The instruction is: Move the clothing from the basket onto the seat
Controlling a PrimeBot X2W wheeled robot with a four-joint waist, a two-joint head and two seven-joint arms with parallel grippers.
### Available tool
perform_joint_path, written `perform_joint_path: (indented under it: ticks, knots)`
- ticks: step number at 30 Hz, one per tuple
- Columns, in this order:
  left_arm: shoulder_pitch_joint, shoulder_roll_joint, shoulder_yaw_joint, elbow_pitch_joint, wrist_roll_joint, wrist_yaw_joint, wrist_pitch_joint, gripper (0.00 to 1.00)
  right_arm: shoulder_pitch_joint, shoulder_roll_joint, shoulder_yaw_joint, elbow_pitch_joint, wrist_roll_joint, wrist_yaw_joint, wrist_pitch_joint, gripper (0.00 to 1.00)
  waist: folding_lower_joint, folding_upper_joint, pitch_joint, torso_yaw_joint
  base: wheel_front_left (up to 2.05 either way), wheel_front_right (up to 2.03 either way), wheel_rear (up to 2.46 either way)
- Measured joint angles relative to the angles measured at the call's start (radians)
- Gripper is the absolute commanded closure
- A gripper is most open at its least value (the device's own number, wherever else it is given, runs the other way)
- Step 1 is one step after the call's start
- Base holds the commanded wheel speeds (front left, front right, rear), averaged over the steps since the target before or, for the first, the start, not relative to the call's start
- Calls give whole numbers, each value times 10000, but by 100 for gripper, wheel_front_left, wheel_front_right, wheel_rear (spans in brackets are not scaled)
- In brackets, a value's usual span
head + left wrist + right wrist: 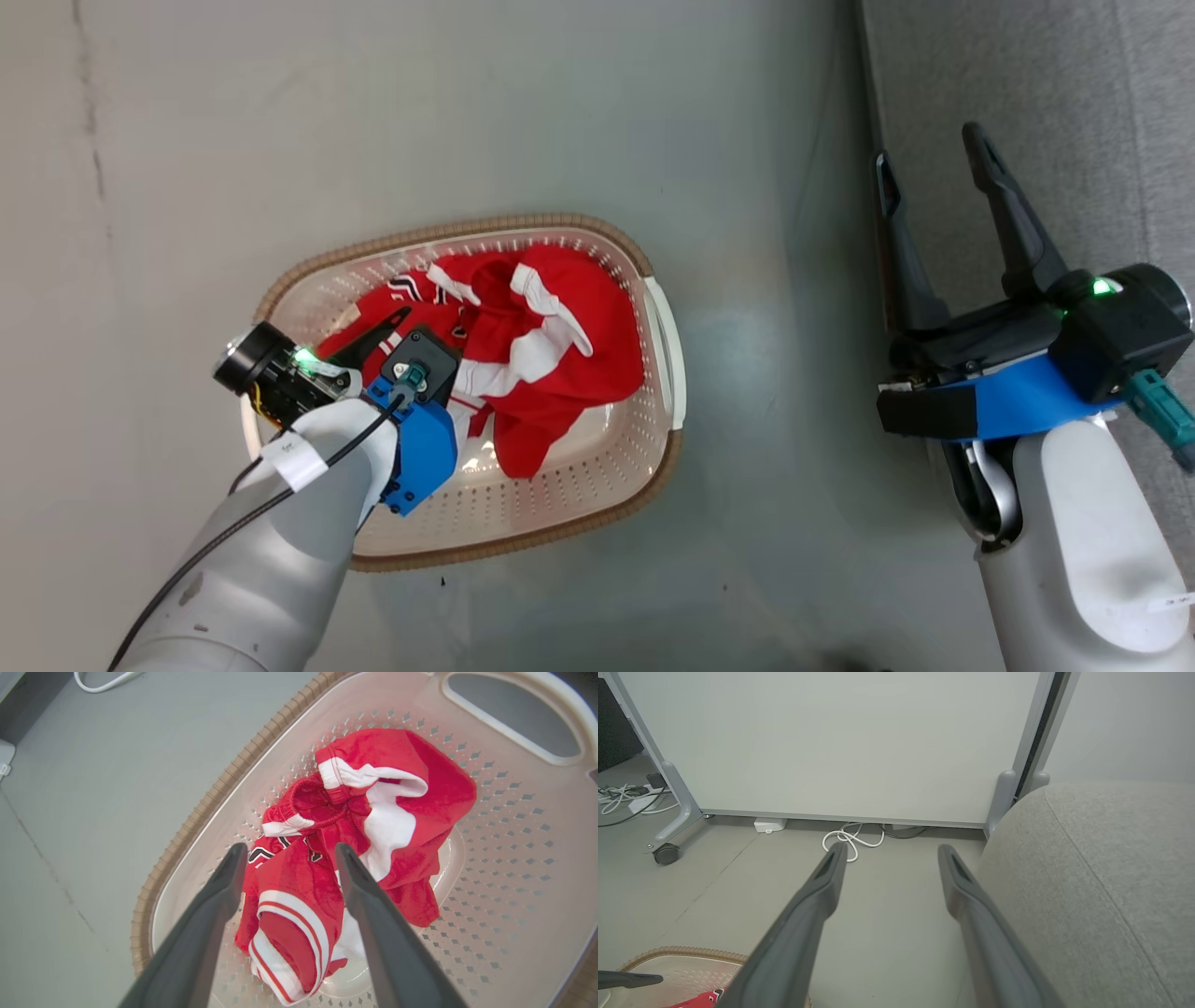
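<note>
Hovering left gripper (289,848): wide open, empty; your clothing (406,788) lies just ahead, inside basket (514,872).
Right gripper (926,145): open, empty, beside seat (1102,93).

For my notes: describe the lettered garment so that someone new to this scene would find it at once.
On the floor left of the seat stands the basket, holding two red garments. The lettered garment lies in its left half in the head view. It alone shows dark-and-white lettering and thin striped trim; the other garment has broad white panels.
</note>
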Motion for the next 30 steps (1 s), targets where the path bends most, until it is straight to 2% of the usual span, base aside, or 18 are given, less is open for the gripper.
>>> perform_joint_path:
  ticks: [11,23,30]
  knots:
    - [-953,324,-1037,391,708,-12,1124,0,-348,-61,-6,-403,-84,0,0,0,0,0,1339,-41,0,0,0]
    - [-1544,523,-1877,466,928,-50,2650,0,-502,-54,-84,-851,-163,0,0,0,0,0,2377,-129,0,0,0]
    - [-1929,593,-2159,470,859,-50,3177,0,-546,-52,-151,-1193,-236,0,0,0,0,0,2976,-152,0,0,0]
